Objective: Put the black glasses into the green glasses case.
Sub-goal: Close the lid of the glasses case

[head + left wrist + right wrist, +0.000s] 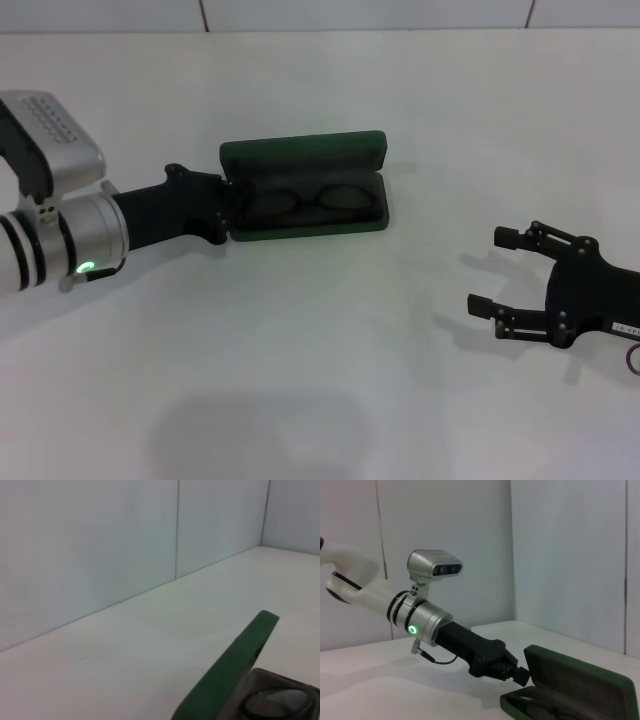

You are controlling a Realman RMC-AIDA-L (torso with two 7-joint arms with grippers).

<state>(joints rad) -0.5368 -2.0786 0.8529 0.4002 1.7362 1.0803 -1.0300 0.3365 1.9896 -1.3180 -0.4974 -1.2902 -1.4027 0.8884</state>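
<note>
The green glasses case (305,190) lies open on the white bench (330,380), around the middle of its width and toward the far edge, long side parallel to that edge. Its lid (303,152) stands raised on the far side, and the tray faces up. The black glasses (305,203) lie inside the tray, both lenses side by side along its length; the frame sits low against the dark lining, so the temple arms are hard to make out.

The left gripper (228,205) reaches in from the left edge of the bench and meets the left end of the case, at the corner where lid and tray join. Its fingertips are hidden against the dark case in the head view. The right wrist view shows the left gripper (517,674) pressed up to the case end (555,680), but whether its jaws are closed on the case or only beside it cannot be told. The left wrist view shows the raised green lid (230,665) edge-on and part of a lens (272,702) below it.

The right gripper (500,270) hovers near the right edge of the bench, well apart from the case, fingers pointing left. Its jaws are spread wide and hold nothing.

Behind the far edge runs a pale panelled wall (100,545).
</note>
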